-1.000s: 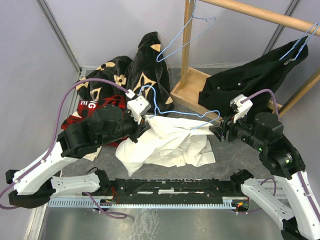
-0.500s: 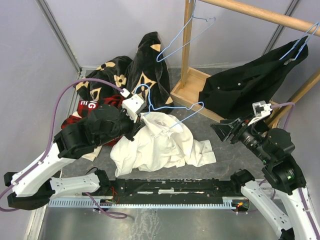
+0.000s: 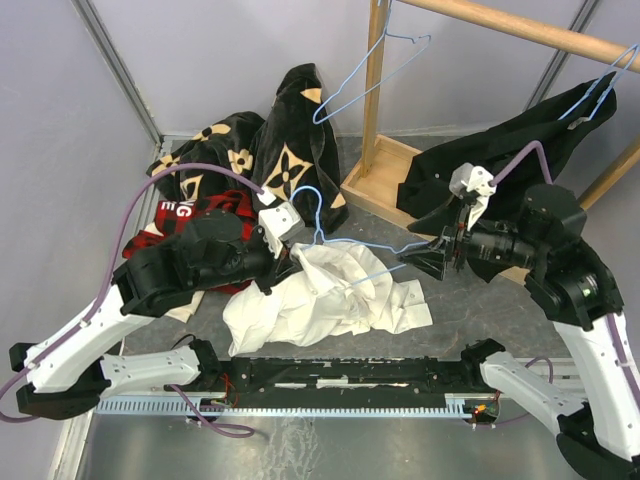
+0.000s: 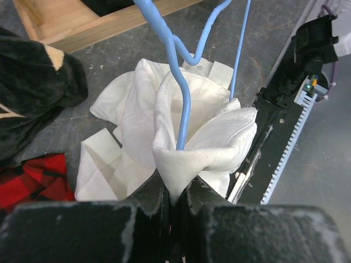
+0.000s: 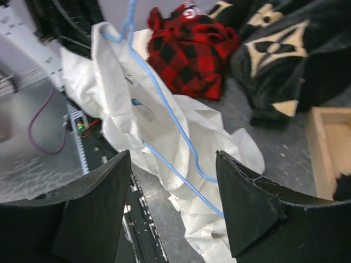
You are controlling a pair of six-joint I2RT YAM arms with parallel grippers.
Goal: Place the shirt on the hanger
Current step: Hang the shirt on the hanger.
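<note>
White shirt [image 4: 131, 120] fold was clamped in the left pincer [image 4: 174, 193], with light-blue hanger [image 4: 183, 109] wire rising from the same pinch. Right pincer [image 5: 174, 208] fingers stood apart, the hanger's far end just ahead of the gap.

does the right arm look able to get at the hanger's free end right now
Probably yes. The right gripper is open, and the hanger wire crosses just ahead of the gap between its fingers, with only the shirt under it. The left gripper pinches the other end with the shirt.
</note>
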